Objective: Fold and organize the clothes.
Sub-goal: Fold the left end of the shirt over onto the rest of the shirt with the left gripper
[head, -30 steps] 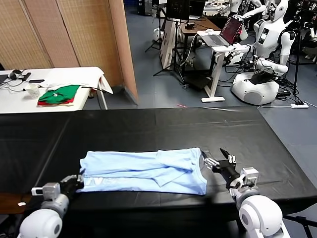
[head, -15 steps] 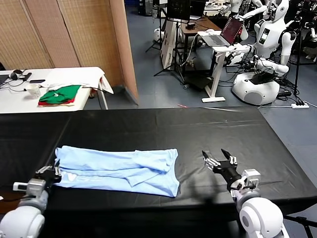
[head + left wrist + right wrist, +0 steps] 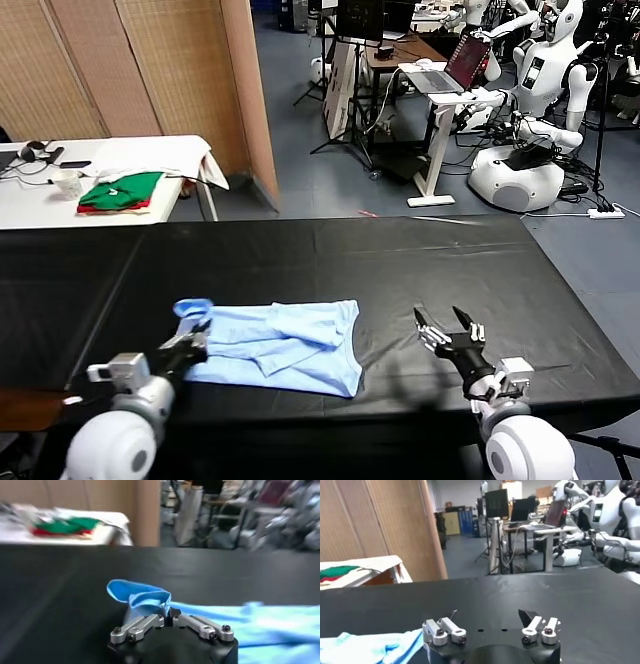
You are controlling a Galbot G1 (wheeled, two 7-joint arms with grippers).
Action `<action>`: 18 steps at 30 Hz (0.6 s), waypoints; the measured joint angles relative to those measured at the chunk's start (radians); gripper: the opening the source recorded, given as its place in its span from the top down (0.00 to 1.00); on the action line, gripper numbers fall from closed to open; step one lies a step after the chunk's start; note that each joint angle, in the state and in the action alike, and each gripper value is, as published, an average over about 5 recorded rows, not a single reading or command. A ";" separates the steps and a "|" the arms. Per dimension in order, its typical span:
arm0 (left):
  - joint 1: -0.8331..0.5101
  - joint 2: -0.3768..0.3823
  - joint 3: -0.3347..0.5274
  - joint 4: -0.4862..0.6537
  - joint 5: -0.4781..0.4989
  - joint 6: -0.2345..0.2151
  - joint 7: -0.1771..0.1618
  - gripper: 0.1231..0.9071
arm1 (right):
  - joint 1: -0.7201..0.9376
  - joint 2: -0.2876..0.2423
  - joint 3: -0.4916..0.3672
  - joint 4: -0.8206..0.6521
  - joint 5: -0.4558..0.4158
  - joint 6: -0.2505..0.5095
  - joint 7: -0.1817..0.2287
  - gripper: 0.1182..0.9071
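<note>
The pale light-blue T-shirt (image 3: 285, 345) lies bunched lengthwise on the black table (image 3: 420, 260), near its front edge. My left gripper (image 3: 196, 344) is shut on the shirt's left end, and a fold of that fabric (image 3: 192, 308) stands up above the fingers. In the left wrist view the gripper (image 3: 169, 617) pinches a raised blue fold of the shirt (image 3: 142, 596), and the remaining cloth trails away flat. To the right of the shirt and clear of it, my right gripper (image 3: 449, 332) hovers open. The right wrist view shows this gripper (image 3: 490, 619) spread wide and empty, with the shirt's edge (image 3: 370, 647) off to one side.
A white side table (image 3: 60, 205) at the back left holds folded green and red garments (image 3: 120, 190). A wooden partition (image 3: 150, 70) stands behind it. Beyond the table's far edge are a laptop stand (image 3: 450, 75) and other white robots (image 3: 530, 110).
The left gripper first dragged the shirt leftward, then came back right with the left end lifted, bunching the cloth shorter. The right gripper stayed open and drifted slightly toward the front edge.
</note>
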 joint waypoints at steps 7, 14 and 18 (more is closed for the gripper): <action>-0.040 -0.050 0.125 0.002 -0.001 -0.003 0.002 0.91 | 0.003 0.012 -0.011 -0.005 -0.018 0.001 0.000 0.00; -0.065 -0.118 0.219 0.020 0.028 -0.010 0.004 0.91 | 0.002 0.015 -0.012 -0.008 -0.024 0.004 -0.003 0.00; -0.082 -0.150 0.255 0.032 0.031 -0.015 0.005 0.91 | -0.001 0.017 -0.012 -0.010 -0.028 0.005 -0.005 0.00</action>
